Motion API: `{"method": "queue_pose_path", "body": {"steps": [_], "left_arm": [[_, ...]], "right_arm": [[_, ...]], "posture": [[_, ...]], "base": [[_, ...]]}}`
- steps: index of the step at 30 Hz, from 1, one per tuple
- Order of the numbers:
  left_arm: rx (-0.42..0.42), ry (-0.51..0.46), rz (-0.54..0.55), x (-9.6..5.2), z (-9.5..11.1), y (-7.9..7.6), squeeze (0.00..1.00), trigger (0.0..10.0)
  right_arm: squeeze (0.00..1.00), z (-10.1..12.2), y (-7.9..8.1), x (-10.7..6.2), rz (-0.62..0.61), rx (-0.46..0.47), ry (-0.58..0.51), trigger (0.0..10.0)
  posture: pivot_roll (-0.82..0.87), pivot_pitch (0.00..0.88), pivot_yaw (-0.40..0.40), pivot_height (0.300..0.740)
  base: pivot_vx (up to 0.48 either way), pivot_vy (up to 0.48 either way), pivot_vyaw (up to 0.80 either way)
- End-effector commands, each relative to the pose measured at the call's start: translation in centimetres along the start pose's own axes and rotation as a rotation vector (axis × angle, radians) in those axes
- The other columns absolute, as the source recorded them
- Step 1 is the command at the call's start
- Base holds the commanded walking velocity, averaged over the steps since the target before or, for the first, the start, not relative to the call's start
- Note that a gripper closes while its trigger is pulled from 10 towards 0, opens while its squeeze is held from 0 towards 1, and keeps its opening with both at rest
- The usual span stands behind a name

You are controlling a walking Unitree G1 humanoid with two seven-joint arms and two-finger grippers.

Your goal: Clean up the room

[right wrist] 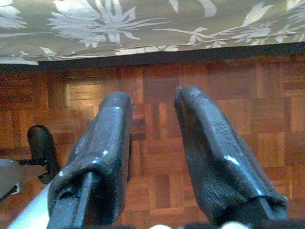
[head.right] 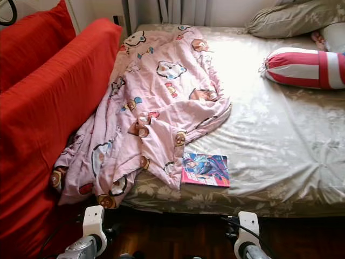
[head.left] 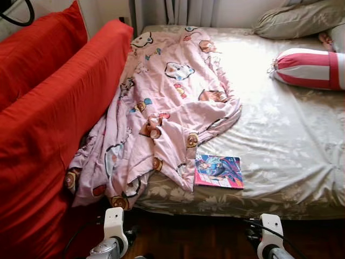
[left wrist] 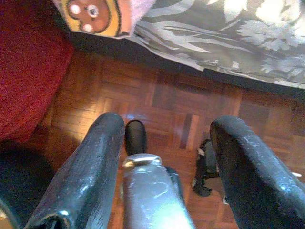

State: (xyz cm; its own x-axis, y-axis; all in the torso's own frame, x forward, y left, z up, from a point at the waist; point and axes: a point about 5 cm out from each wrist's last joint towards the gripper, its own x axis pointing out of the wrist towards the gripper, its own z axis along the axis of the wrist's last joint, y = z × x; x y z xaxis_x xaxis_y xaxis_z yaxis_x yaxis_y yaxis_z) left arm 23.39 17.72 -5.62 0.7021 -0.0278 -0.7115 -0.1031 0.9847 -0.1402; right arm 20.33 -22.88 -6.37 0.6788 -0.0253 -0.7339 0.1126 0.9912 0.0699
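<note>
A crumpled pink blanket (head.left: 161, 113) with cartoon bears lies along the left side of the bed (head.left: 291, 145) and hangs over its front edge. A colourful book (head.left: 218, 171) lies flat on the sheet near the front edge, just right of the blanket. Both arms hang low in front of the bed, the left arm (head.left: 113, 229) below the blanket's hanging corner and the right arm (head.left: 270, 234) further right. My left gripper (left wrist: 169, 121) is open over the wooden floor, holding nothing. My right gripper (right wrist: 152, 95) is open with a narrower gap, also over the floor, near the bed's edge.
Big red cushions (head.left: 48, 124) stand along the bed's left side. A red-and-white striped bolster (head.left: 310, 67) and a grey pillow (head.left: 296, 20) lie at the back right. The floral sheet (right wrist: 143, 24) overhangs the parquet floor (right wrist: 157, 143).
</note>
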Motion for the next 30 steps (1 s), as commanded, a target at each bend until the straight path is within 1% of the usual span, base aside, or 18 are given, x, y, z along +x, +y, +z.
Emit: {"method": "queue_pose_path", "body": {"steps": [1,3,4,5,6,7,9,10,11,12,13,14,16,19,26,28,30], "left_arm": [[-0.016,0.049,-0.006,-0.8,-3.2,0.2,0.0,10.0],[-0.01,0.066,-0.017,-1.8,-5.8,0.6,0.0,10.0],[-0.005,0.074,-0.024,-2.2,-6.6,0.7,0.0,10.0],[0.004,0.085,-0.029,-2.3,-7.0,0.8,0.0,10.0],[0.004,0.085,-0.029,-2.3,-7.0,0.8,0.0,10.0],[0.019,0.104,-0.034,-2.5,-7.5,0.9,0.0,10.0],[0.024,0.11,-0.035,-2.6,-7.6,0.9,0.0,10.0],[0.035,0.106,-0.041,-2.6,-7.5,1.0,0.0,10.0],[0.041,0.102,-0.045,-2.5,-7.4,1.0,0.0,10.0],[0.044,0.098,-0.047,-2.5,-7.2,1.1,0.0,10.0],[0.056,0.08,-0.056,-2.4,-6.7,1.3,0.0,10.0],[0.056,0.08,-0.056,-2.4,-6.7,1.3,0.0,10.0],[0.065,0.054,-0.054,-2.2,-5.9,1.7,0.0,10.0],[0.064,0.035,-0.034,-2.1,-5.1,2.3,0.0,10.0],[0.029,-0.011,-0.026,-1.7,-4.0,2.0,0.0,10.0],[0.026,-0.017,-0.027,-1.7,-3.9,2.0,0.0,10.0],[0.031,-0.021,-0.03,-1.7,-3.8,2.1,0.0,10.0]], "right_arm": [[0.0,-0.9,-0.6,-0.4,0.004,-0.013,0.021,10.0],[0.0,-1.0,-0.8,-0.5,0.0,-0.006,0.022,10.0],[0.0,-1.1,-0.8,-0.5,0.004,-0.012,0.022,10.0],[0.0,-1.1,-0.8,-0.5,0.007,-0.02,0.023,10.0],[0.0,-1.1,-0.8,-0.5,0.007,-0.02,0.023,10.0],[0.0,-1.2,-0.9,-0.6,0.002,-0.01,0.019,10.0],[0.0,-1.3,-0.9,-0.6,-0.004,0.002,0.015,10.0],[0.0,-1.3,-0.8,-0.6,-0.017,0.033,0.004,10.0],[0.0,-1.3,-0.8,-0.6,-0.021,0.043,0.001,10.0],[0.0,-1.3,-0.7,-0.6,-0.022,0.048,-0.003,10.0],[0.0,-1.2,-0.4,-0.5,-0.017,0.055,-0.006,10.0],[0.0,-1.2,-0.4,-0.5,-0.017,0.055,-0.006,10.0],[0.0,-1.2,0.1,-0.3,-0.002,0.053,-0.004,10.0],[0.0,-1.2,1.0,-0.1,0.025,0.03,0.008,10.0],[0.0,-1.1,1.4,0.0,0.028,0.033,0.007,10.0],[0.0,-1.1,1.4,0.0,0.029,0.034,0.007,10.0],[0.0,-1.1,1.5,0.0,0.026,0.053,0.001,10.0]], "posture": [[0.0,0.164,-0.067,0.74],[0.0,0.165,-0.059,0.74],[0.0,0.168,-0.054,0.74],[0.0,0.172,-0.038,0.74],[0.0,0.172,-0.038,0.74],[0.0,0.172,-0.007,0.74],[0.0,0.172,-0.007,0.74],[0.01,0.18,0.025,0.74],[0.01,0.18,0.025,0.74],[0.01,0.17,0.018,0.74],[0.0,0.176,0.006,0.74],[0.0,0.176,0.006,0.74],[-0.02,0.174,-0.017,0.74],[-0.02,0.162,-0.035,0.74],[0.01,0.165,-0.027,0.74],[0.01,0.164,-0.019,0.74],[0.01,0.162,-0.014,0.74]], "base": [[0.0,0.0,0.0],[0.0,0.0,0.0],[0.0,0.0,0.0],[0.0,0.0,0.0],[0.0,0.0,0.0],[0.0,0.0,0.0],[0.0,0.0,0.0],[0.0,0.0,0.0],[0.0,0.0,0.0],[0.0,0.0,0.0],[0.0,0.0,0.0],[0.0,0.0,0.0],[0.0,0.0,0.0],[0.0,0.0,0.0],[0.0,0.0,0.0],[0.0,0.0,0.0],[0.0,0.0,0.0]]}}
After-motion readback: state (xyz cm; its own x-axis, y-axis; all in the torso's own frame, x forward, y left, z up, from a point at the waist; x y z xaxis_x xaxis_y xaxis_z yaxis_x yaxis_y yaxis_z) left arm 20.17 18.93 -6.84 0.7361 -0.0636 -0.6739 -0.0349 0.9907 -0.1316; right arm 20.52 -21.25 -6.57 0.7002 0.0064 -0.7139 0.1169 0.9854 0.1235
